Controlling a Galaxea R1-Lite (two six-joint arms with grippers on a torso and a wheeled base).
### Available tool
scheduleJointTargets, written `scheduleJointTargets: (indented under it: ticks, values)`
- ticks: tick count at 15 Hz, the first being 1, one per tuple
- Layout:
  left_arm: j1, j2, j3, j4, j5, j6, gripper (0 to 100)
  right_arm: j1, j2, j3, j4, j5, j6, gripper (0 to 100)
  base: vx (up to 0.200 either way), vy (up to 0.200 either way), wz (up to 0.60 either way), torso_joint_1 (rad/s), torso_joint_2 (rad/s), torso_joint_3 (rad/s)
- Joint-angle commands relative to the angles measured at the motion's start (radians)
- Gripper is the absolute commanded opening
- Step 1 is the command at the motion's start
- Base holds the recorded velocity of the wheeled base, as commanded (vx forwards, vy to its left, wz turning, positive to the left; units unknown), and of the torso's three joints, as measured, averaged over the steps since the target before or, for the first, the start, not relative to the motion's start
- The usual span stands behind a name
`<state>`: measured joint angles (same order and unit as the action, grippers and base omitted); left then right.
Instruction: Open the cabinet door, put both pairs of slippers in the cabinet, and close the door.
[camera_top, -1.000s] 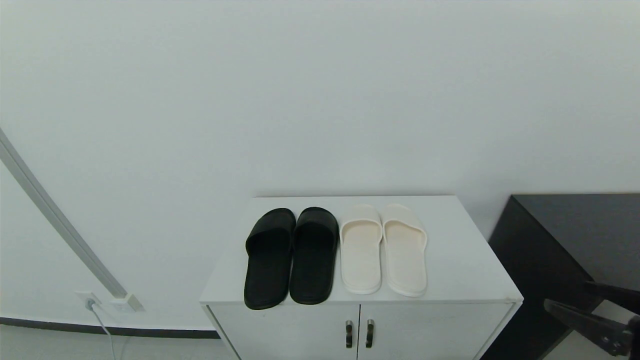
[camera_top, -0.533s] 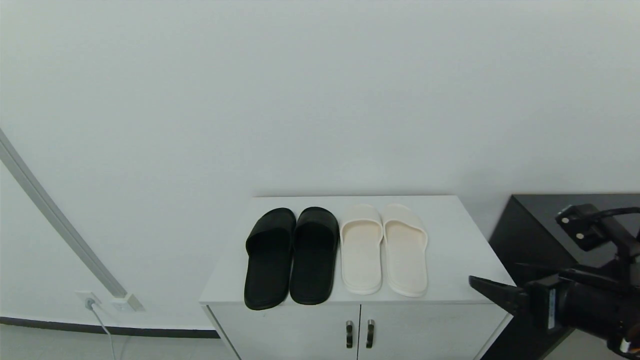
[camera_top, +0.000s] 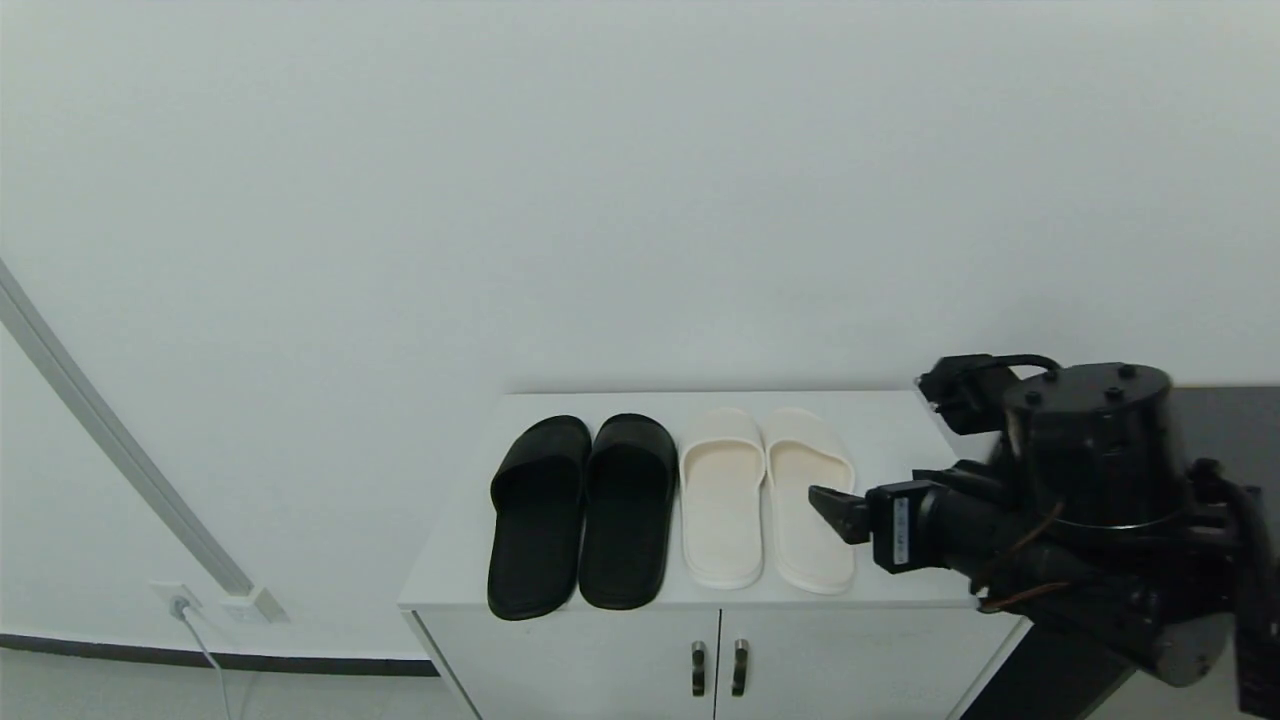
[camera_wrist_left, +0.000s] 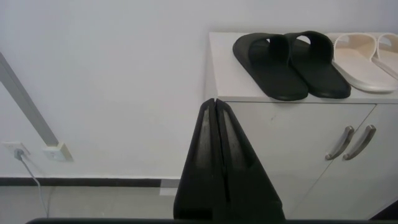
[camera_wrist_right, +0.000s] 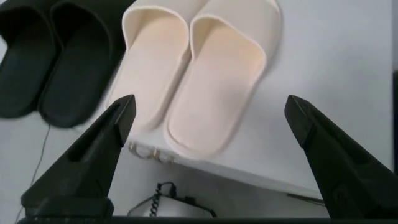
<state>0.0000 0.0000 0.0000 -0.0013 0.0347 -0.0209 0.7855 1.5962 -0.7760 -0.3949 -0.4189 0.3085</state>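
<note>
Handles (camera_wrist_left: 339, 143) of the shut doors (camera_wrist_left: 280, 146) show past the left hand (camera_wrist_left: 216, 101), pinched together; right hand (camera_wrist_right: 210, 104) gapes wide over white slippers (camera_wrist_right: 217, 87).

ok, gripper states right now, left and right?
Left gripper: shut, empty.
Right gripper: open, empty, above the white slippers.
</note>
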Motion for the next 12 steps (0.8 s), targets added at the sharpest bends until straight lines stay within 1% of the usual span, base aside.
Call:
scheduleJointTargets:
  ticks: [1, 3, 5, 9, 12]
  values:
    - [0.0, 0.0, 0.0, 0.0, 0.001, -0.001, 0, 0.06, 0.173, -0.1, -0.013, -0.081, 0.032, 100, 0.0, 0.0, 0.0, 0.0, 0.0, 0.0]
    - [0.0, 0.002, 0.0, 0.0, 0.001, -0.001, 0, 0.064, 0.251, -0.134, -0.081, -0.139, 0.032, 100, 0.0, 0.0, 0.0, 0.0, 0.0, 0.0]
    - [0.0, 0.0, 0.0, 0.0, 0.001, -0.001, 0, 0.064, 0.34, -0.161, -0.156, -0.242, 0.027, 100, 0.0, 0.0, 0.0, 0.0, 0.0, 0.0]
    - [0.0, 0.0, 0.0, 0.0, 0.001, -0.001, 0, 0.06, 0.435, -0.207, -0.209, -0.296, 0.021, 100, 0.0, 0.0, 0.0, 0.0, 0.0, 0.0]
    - [0.0, 0.0, 0.0, 0.0, 0.001, -0.001, 0, 0.047, 0.522, -0.299, -0.211, -0.307, 0.02, 100, 0.0, 0.0, 0.0, 0.0, 0.0, 0.0]
